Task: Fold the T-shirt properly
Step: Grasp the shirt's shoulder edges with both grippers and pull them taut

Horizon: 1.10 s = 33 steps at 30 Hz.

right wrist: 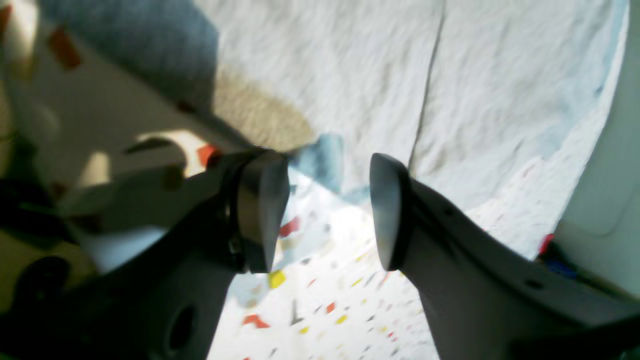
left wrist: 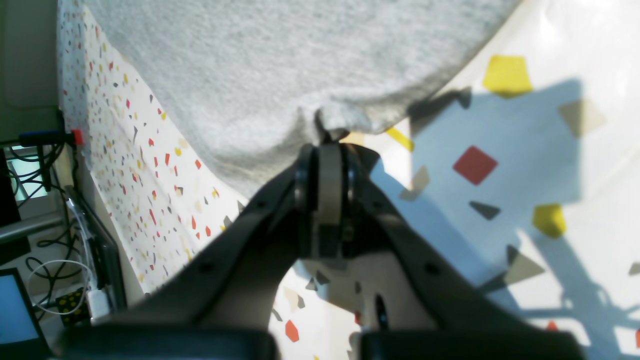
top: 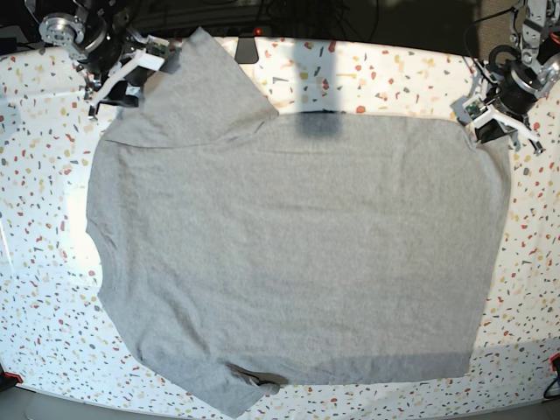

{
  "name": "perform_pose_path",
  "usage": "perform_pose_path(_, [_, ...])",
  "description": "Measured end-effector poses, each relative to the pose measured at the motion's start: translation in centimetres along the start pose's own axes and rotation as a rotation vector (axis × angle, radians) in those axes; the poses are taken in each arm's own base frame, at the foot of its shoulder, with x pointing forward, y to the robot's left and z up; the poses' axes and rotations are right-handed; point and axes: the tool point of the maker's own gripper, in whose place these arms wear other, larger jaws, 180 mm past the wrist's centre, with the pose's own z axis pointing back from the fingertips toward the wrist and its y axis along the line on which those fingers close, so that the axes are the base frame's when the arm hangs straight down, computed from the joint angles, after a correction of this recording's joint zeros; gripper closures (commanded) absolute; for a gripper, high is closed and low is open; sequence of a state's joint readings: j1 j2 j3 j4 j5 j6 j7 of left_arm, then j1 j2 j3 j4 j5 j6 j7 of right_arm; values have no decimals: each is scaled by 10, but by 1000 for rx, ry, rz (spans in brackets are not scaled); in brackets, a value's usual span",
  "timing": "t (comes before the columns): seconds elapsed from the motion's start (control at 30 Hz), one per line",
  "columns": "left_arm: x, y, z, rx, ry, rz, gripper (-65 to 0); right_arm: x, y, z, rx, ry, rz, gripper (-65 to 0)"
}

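T-shirt: spread plain-side up on speckled table
Left gripper: clamped on shirt edge
Right gripper: jaws apart, empty

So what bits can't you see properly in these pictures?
- The large heather-grey cotton T-shirt: any print is hidden, only the plain side faces up in the base view.
- The right hand: blurred in its wrist view, with the shirt's edge beyond it smeared.
- The left hand: the pinched cloth hides its tips in its wrist view.

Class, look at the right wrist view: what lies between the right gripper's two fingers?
No cloth. Between the open right gripper's fingers shows only the speckled table cover; the T-shirt lies just beyond the tips.
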<state>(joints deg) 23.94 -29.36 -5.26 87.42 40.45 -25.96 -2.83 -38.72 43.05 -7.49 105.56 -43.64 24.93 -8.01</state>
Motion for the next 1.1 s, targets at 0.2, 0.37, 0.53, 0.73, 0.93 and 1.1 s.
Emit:
perform_pose_path(0.2, [0, 0, 0, 0, 0, 0, 0, 3, 3, -15, 37, -10, 23, -301])
perform_pose_path(0.37, [0, 0, 0, 0, 0, 0, 0, 10, 2, -30, 47, -31, 44, -301])
perform_pose_path(0.53, [0, 0, 0, 0, 1, 0, 0, 19, 2, -35, 67, -44, 74, -269])
perform_pose_path(0.73, [0, 0, 0, 0, 1, 0, 0, 18, 15, -34, 138, -41, 93, 0])
perform_pose_path(0.93, [0, -1, 1, -2, -1, 21, 0, 17, 3, -36, 70, -26, 4, 0])
perform_pose_path(1.1, [5, -1, 17, 14, -35, 141, 0, 11, -14, -24, 49, -8, -108, 0])
